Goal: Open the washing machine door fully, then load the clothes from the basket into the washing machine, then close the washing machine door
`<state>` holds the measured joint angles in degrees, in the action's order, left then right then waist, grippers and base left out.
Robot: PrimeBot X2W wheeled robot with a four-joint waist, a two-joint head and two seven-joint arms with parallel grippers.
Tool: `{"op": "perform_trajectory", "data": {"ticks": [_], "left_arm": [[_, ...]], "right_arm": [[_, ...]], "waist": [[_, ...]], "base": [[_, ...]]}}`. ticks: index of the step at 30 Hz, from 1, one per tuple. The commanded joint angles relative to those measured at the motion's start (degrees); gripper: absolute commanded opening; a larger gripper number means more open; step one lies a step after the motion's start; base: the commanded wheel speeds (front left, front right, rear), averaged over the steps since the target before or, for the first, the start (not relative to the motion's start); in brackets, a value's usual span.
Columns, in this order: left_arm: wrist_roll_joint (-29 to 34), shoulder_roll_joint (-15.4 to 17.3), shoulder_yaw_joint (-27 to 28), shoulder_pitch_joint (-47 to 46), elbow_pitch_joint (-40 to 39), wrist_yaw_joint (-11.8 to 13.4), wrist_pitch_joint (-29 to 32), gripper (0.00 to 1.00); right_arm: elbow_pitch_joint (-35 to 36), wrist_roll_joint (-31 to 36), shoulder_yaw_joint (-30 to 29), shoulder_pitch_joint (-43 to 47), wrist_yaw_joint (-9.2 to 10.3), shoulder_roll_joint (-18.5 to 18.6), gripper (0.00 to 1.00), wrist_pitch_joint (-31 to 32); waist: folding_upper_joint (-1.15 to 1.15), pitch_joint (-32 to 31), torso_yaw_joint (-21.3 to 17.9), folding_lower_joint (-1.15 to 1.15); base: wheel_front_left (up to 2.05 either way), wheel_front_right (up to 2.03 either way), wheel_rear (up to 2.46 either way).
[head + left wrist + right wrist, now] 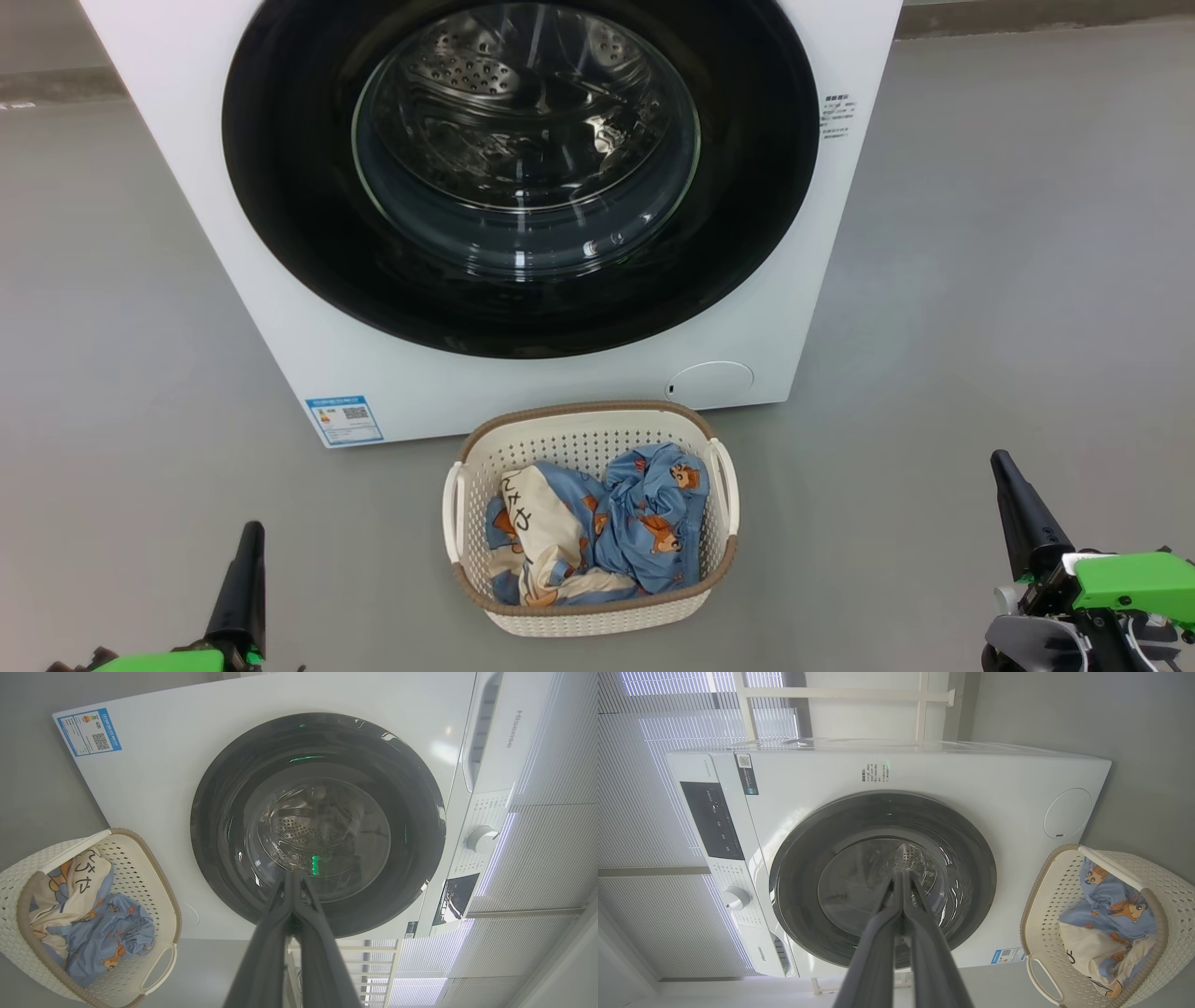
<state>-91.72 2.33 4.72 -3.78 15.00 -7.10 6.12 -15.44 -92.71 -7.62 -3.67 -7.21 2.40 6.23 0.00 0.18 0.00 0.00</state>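
Note:
The white washing machine [280,280] stands ahead with its round black-framed door [289,140] closed flat against the front; the steel drum shows through the glass bowl [523,140]. On the floor before it sits the cream basket [597,621] holding the light-blue bear-print clothes [644,513]. My left gripper [250,532] is at the lower left, shut and empty, well left of the basket. At the lower right my right gripper [1001,459] is shut on nothing, right of the basket. Both wrist views look at the closed door [219,788] [971,858] past shut fingertips [293,875] [899,875].
Grey floor [980,280] spreads on both sides of the machine. A blue label [344,420] and a round flap [709,383] sit low on the front. The control panel with a knob [481,839] is at the machine's top. Window blinds [644,812] lie behind.

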Motion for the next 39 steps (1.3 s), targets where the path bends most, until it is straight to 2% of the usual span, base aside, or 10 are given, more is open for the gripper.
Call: {"op": "perform_trajectory", "data": {"ticks": [1, 34, 35, 39], "left_arm": [[-0.47, 0.54, 1.78, -2.40, -0.98, -0.39, 0.34, 0.00], [-0.47, 0.54, 1.78, -2.40, -0.98, -0.39, 0.34, 0.00], [0.00, 0.00, 0.00, -0.01, 0.02, 0.00, 0.00, 1.00], [-0.01, -0.51, -0.36, 1.13, 1.68, 0.07, -0.34, 1.00]], "right_arm": [[1.42, 0.52, 1.12, -2.51, -0.28, 0.48, 0.00, 0.23], [1.42, 0.52, 1.12, -2.51, -0.28, 0.48, 0.00, 0.23], [-0.02, 0.00, 0.00, 0.00, 0.00, 0.00, 1.00, 0.00], [-2.03, 0.05, 0.18, 1.31, 0.00, -0.68, 1.00, -0.12]], "waist": [[0.00, 0.00, 0.00, 0.00], [0.00, 0.00, 0.00, 0.00], [0.00, 0.00, 0.00, 0.00], [0.00, 0.06, 0.00, 0.01]], "base": [[0.00, 0.00, 0.00], [0.00, 0.00, 0.00], [0.00, 0.00, 0.00], [0.00, 0.00, 0.00]]}}
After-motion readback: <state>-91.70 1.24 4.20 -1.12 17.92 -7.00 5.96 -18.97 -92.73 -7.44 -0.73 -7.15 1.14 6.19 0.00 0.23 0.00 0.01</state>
